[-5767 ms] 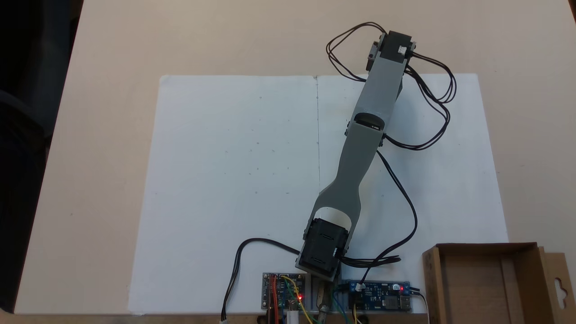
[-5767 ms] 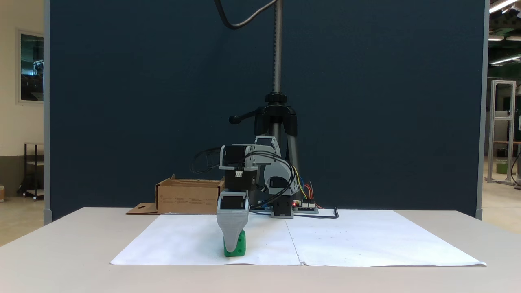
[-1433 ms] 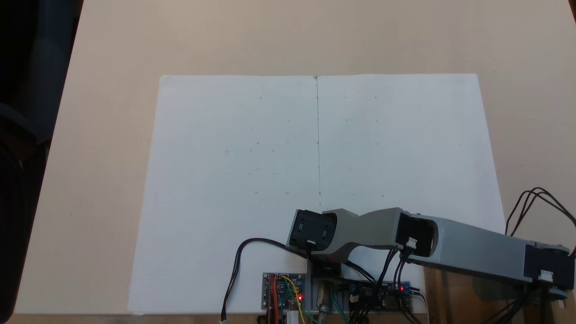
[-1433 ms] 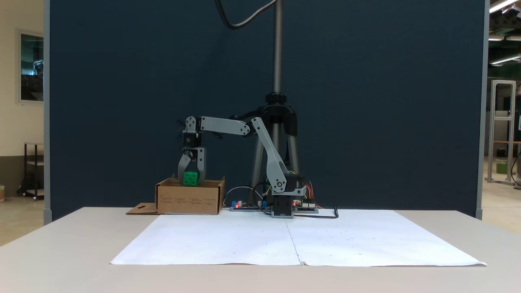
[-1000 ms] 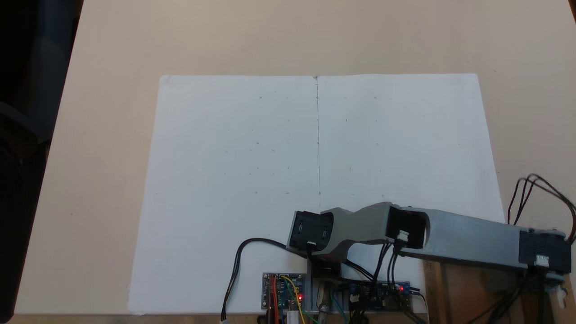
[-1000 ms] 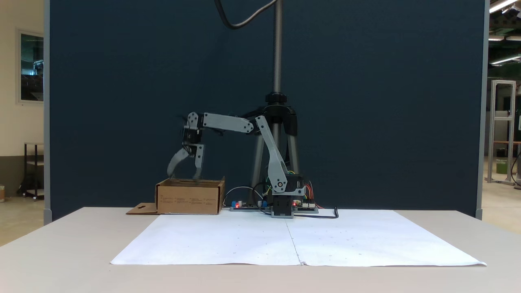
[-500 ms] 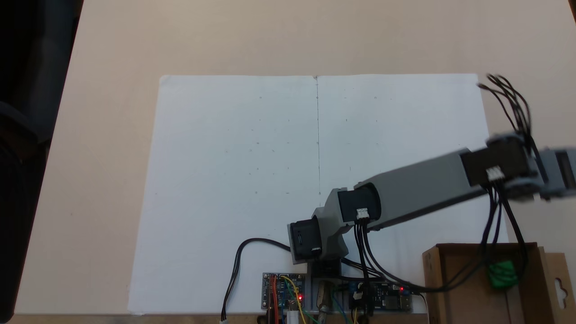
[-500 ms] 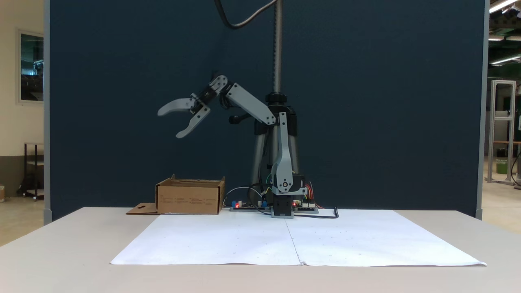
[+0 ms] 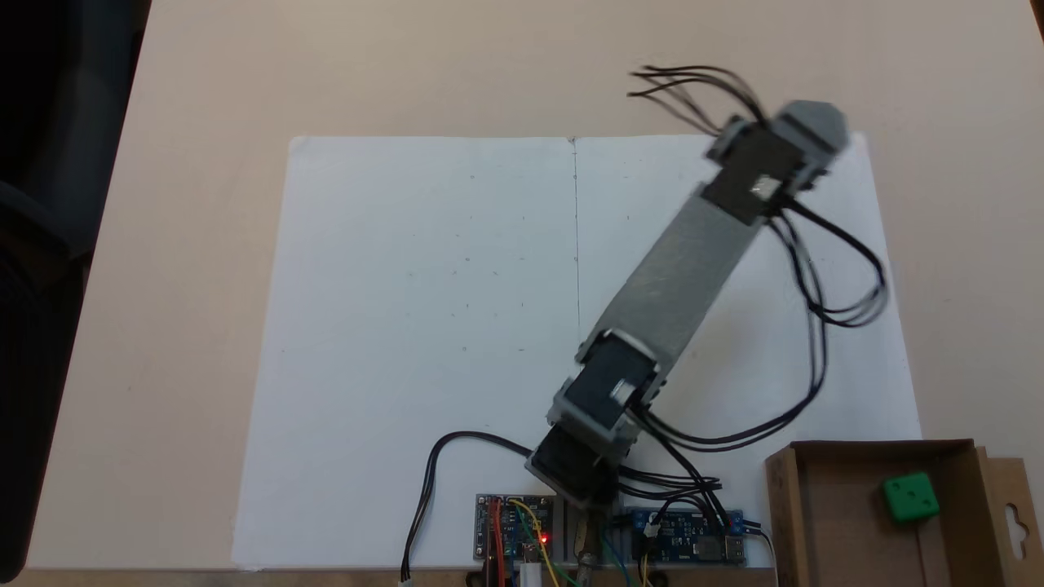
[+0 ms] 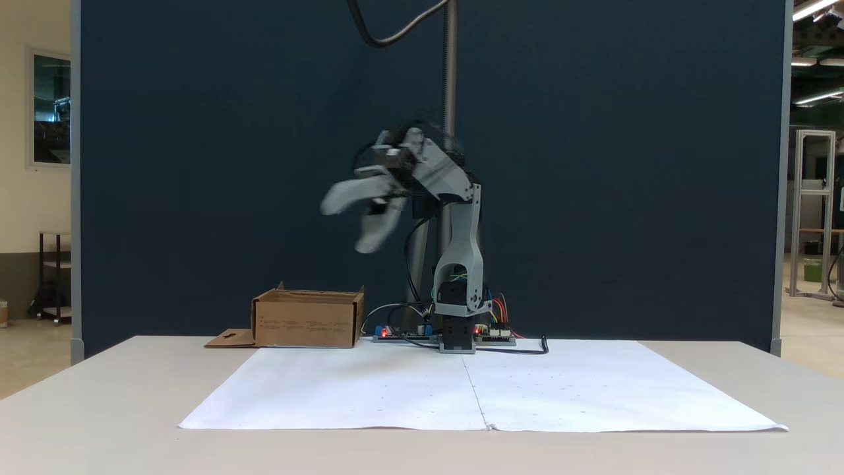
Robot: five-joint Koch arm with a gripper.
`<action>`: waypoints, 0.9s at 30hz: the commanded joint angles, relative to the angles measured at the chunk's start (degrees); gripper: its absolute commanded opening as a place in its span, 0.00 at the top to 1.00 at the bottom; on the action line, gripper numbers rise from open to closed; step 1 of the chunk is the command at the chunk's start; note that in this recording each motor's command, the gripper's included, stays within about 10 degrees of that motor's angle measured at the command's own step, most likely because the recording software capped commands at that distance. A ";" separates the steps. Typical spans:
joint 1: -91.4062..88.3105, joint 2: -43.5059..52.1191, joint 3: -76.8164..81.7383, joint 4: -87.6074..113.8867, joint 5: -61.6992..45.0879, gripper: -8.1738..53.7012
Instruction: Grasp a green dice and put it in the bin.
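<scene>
A beige table (image 9: pixel 204 244) carries 2 white paper sheets (image 9: pixel 424 326) laid side by side, with a dark blue screen (image 10: pixel 593 165) standing behind it in a fixed view. The grey robot arm (image 9: pixel 677 269) reaches diagonally out over the paper, raised high above the table. A shallow brown cardboard bin (image 9: pixel 816 522) sits at the table's corner, beside the arm's base and circuit boards (image 9: pixel 514 530). In a fixed view the gripper (image 10: pixel 353 221) is blurred by motion; its 2 fingers (image 10: pixel 343 195) appear spread apart with nothing between them.

The green dice (image 9: pixel 909 496) lies inside the bin, on the floor near the far-right wall, well apart from the fingers and far below them. It is a small bright green cube with dark round pips on its top face. Judging by this, the drop looks complete, and the arm need only return to rest.
</scene>
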 commanded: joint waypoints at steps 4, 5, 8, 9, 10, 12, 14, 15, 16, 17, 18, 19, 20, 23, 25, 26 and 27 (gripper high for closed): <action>-8.79 12.92 15.82 -14.57 3.16 0.15; -10.72 15.29 19.86 -16.94 3.08 0.15; -14.77 21.09 29.53 -23.64 2.90 0.13; -15.29 22.59 32.43 -24.70 2.90 0.13; -15.91 24.43 35.51 -26.46 2.90 0.13; -16.70 27.86 42.89 -31.71 2.81 0.13; -17.14 31.38 51.15 -36.02 2.20 0.13; -17.23 32.96 55.55 -38.04 1.14 0.13; -17.49 34.63 59.94 -40.15 0.35 0.14; -17.84 36.12 63.98 -42.43 -0.79 0.14; -18.46 37.27 68.20 -44.98 -2.29 0.15; -19.51 38.32 72.07 -47.00 -4.13 0.16; -20.74 39.11 75.85 -49.20 -5.71 0.17; -24.52 39.46 84.64 -55.62 -9.93 0.19; -26.63 39.73 90.00 -59.83 -11.34 0.19; -27.42 39.99 92.46 -61.68 -11.51 0.19; -28.04 40.08 94.83 -64.05 -11.60 0.19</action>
